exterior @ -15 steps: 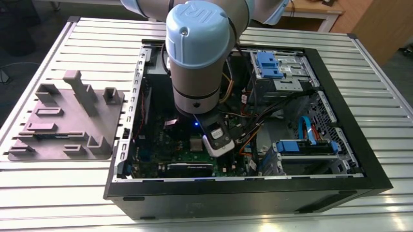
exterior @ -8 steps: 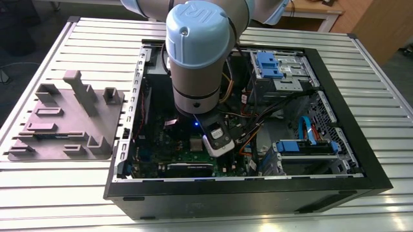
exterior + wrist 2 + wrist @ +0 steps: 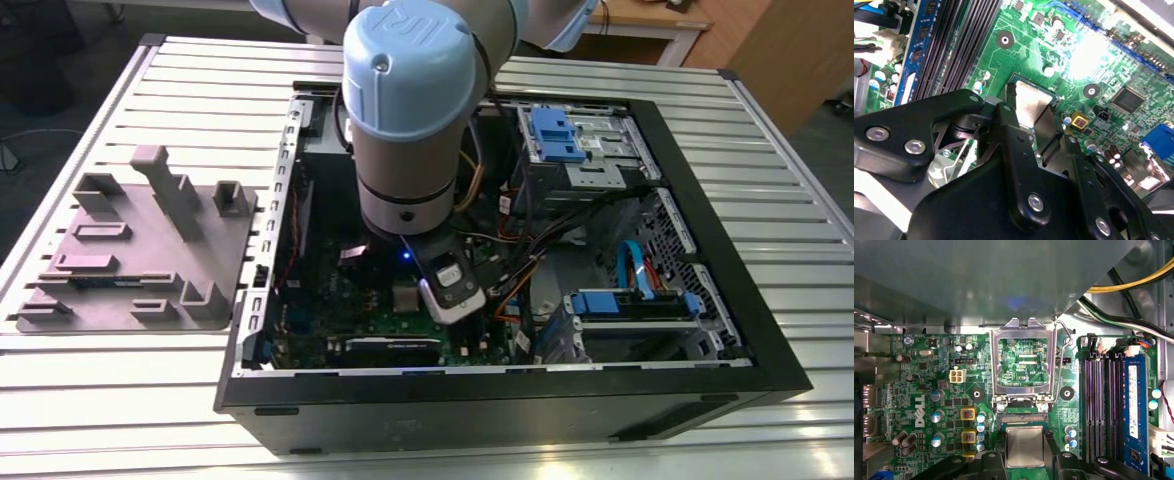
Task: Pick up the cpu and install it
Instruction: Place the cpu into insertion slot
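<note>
The light-blue and grey robot arm [image 3: 414,100] reaches down into the open black computer case [image 3: 747,260], which lies on its side on the slatted silver metal counter [image 3: 134,380]; a grey moulded fixture tray [image 3: 134,250] rests on the counter towards the exterior view's left, apart from the case. The black end effector [image 3: 447,295] hangs low over the green circuit board [image 3: 954,385] inside the case. In both wrist views its black fingers [image 3: 1000,447] sit against two opposite edges of the small flat square cpu with a pale silvery metal top [image 3: 1025,442], so the end effector [image 3: 1025,452] is clamped on the cpu. The cpu [image 3: 1030,100] lies level over the dark square socket [image 3: 1024,418] of the board, between the fingers [image 3: 1006,115]; whether it is seated in the socket or held just above it cannot be told. The hinged silver metal socket frame [image 3: 1024,337] stands swung open just beside the socket, with its thin wire lever [image 3: 1066,345] raised along one side. Black memory slots [image 3: 1101,400] run beside the socket, and a blue memory module [image 3: 1135,410] stands in the slot farthest from it.
</note>
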Controlling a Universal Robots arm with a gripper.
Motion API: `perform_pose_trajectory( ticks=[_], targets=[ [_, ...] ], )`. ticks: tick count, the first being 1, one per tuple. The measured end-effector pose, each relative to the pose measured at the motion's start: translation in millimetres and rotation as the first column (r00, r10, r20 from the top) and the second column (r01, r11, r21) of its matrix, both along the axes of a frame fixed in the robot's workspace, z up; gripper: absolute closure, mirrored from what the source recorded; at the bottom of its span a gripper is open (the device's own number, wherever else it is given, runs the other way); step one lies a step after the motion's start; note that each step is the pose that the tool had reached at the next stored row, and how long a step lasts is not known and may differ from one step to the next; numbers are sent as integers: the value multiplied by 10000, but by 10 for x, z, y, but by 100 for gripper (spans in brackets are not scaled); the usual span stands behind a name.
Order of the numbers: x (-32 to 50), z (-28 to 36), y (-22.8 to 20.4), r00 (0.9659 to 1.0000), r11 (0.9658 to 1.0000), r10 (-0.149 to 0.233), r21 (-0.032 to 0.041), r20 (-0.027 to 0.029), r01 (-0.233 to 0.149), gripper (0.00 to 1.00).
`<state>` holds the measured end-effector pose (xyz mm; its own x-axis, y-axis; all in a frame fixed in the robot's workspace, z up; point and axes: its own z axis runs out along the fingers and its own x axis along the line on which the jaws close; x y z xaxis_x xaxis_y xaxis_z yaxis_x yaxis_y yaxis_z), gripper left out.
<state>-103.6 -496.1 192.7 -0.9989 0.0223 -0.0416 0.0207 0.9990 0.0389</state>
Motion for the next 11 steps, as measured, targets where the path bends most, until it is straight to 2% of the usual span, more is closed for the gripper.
perform_pose_trajectory(
  ticks=[2, 6, 11],
  targets=[
    [-1, 32, -2, 10000, 10000, -1, -18, -20, 1, 60],
    [0, 42, -3, 10000, 10000, 0, -18, -27, 0, 60],
    [0, 34, -2, 10000, 10000, -43, 42, -22, 43, 60]
  ],
)
